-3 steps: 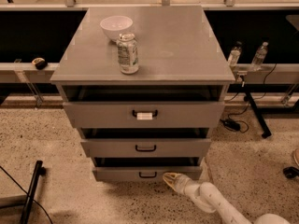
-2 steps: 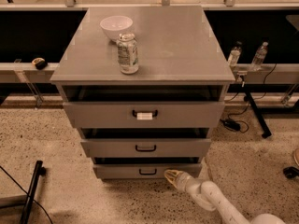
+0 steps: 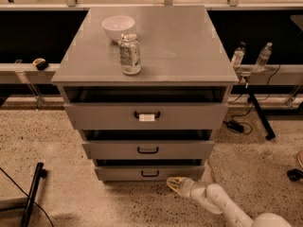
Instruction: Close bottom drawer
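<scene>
We see the bottom drawer [image 3: 149,173] at the cabinet's base, ajar, w/ mid drawer [image 3: 148,149] & top drawer [image 3: 147,116] above, also ajar. Our gripper [image 3: 174,182] sits low at its front's right end, closed. Bowl [image 3: 118,26] & can [image 3: 129,54] stand up top, well apart from it.

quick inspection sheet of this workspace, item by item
surface: grey cabinet top, holding a white bowl and a can
job's things: bottom drawer, front standing out a little, dark gap above it; not shut
clutter: bottles on the ledge right of the cabinet
grippers: gripper low near the floor, just in front of the bottom drawer's right end; contact cannot be told
cables: black cable on the floor right of the cabinet
surroundings: speckled floor; top drawer and middle drawer also partly open
</scene>
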Action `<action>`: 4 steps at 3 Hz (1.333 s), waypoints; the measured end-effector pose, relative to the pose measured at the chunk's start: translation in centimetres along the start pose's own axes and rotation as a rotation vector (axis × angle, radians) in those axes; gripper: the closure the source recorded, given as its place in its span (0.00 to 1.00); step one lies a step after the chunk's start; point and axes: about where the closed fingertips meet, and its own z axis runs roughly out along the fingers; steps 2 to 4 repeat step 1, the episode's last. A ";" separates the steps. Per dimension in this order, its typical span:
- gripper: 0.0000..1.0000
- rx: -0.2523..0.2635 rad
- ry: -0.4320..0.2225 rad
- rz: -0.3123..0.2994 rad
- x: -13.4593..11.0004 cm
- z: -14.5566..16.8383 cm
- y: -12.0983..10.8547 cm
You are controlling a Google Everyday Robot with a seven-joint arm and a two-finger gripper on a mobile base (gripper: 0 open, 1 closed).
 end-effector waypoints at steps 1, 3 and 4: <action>1.00 -0.144 -0.025 0.008 -0.4 -2.3 4.4; 1.00 -0.144 -0.025 0.008 -0.4 -2.3 4.4; 1.00 -0.144 -0.025 0.008 -0.4 -2.3 4.4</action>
